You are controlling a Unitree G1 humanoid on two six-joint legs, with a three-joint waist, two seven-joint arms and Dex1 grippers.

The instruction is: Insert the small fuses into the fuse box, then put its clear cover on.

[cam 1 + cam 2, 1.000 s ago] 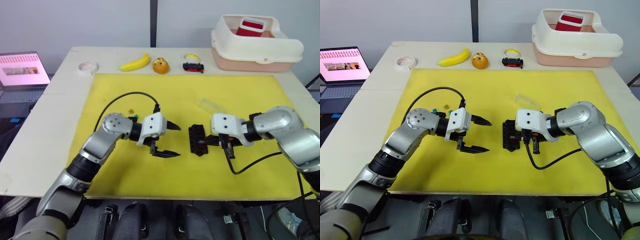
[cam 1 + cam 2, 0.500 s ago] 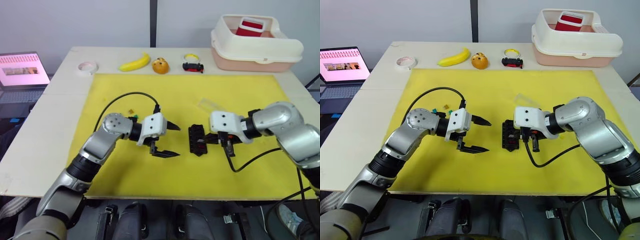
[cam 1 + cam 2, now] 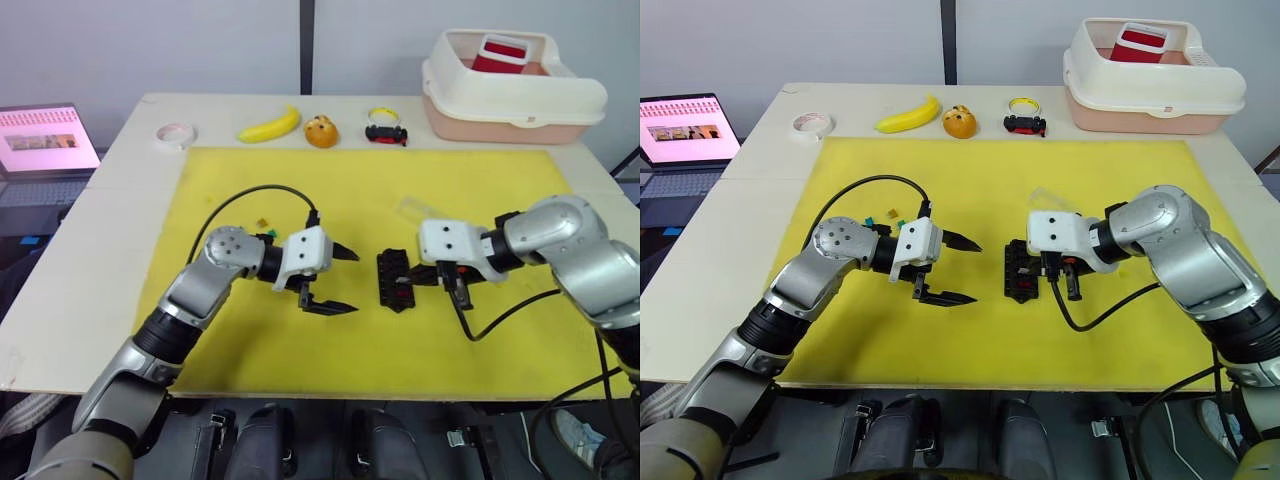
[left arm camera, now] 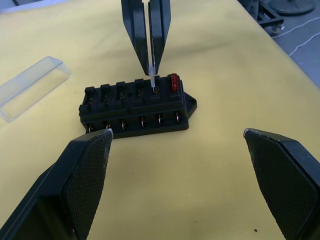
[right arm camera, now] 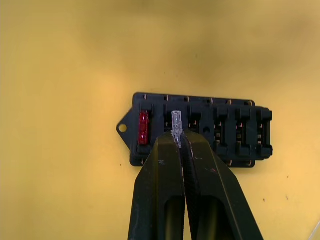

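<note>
My right claw (image 5: 178,141) pinches a small grey translucent fuse (image 5: 176,121) over the black ribbed plastic fuse box (image 3: 397,280) at centre frame, beside a seated red fuse (image 5: 143,127). My left claw (image 3: 343,280) gapes wide, empty. The clear rectangular plastic cover (image 4: 30,87) lies just beyond the box.

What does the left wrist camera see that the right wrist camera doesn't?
The left wrist view has the clear cover lying on the yellow mat beside the fuse box, plus the left gripper wide open. The right wrist view looks straight down on the box's rows of slots. Both share the box, the red fuse already seated, and the right gripper pinching a pale grey fuse at the slot next to it.
</note>
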